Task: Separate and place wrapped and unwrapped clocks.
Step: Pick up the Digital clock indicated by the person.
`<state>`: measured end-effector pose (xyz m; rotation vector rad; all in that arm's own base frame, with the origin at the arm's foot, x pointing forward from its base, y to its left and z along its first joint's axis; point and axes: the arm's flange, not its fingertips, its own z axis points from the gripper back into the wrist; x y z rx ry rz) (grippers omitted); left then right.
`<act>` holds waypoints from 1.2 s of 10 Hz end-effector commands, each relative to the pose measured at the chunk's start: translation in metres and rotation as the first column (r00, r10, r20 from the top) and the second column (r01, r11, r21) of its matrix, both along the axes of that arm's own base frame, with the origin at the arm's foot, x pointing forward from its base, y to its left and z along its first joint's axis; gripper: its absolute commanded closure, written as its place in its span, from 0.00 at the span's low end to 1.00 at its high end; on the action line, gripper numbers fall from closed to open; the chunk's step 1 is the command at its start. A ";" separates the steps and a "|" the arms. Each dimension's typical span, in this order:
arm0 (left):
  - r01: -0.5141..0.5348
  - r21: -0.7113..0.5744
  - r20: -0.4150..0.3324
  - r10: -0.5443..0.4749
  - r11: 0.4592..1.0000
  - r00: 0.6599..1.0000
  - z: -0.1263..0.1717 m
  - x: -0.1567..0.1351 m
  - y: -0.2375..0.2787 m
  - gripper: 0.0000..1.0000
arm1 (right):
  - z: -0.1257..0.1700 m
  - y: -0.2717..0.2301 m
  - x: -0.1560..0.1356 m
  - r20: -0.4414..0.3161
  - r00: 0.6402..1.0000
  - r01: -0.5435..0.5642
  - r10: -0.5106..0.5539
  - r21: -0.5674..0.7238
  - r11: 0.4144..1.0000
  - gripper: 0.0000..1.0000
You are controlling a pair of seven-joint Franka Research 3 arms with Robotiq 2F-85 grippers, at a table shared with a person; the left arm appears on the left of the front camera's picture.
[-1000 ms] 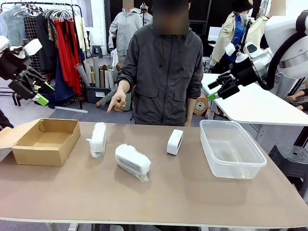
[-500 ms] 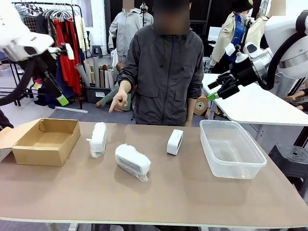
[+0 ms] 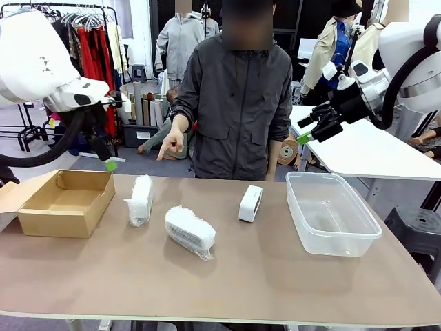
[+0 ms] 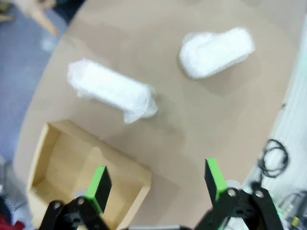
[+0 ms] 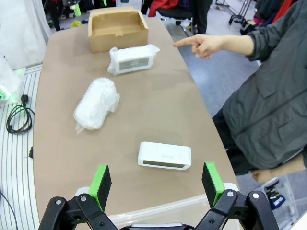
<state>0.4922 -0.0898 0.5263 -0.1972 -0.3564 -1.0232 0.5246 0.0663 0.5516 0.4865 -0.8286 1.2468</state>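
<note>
Two wrapped clocks [image 4: 112, 91] beyond left pincer [image 4: 157, 178]

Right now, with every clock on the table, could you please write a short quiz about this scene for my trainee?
1. True or false: the bare clock lies inside the clear tub.
2. How many wrapped clocks lie on the table? A one, B two, C three.
3. Fill in: the left gripper and the right gripper are both ___.
Key: 1 false, it stands on the table beside the tub; 2 B; 3 open.
</note>
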 end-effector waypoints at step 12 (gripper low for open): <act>-0.383 0.376 -0.068 0.437 0.844 0.897 -0.030 0.011 -0.078 0.00 | 0.001 0.000 0.000 0.003 1.000 -0.002 0.002 0.001 1.000 0.00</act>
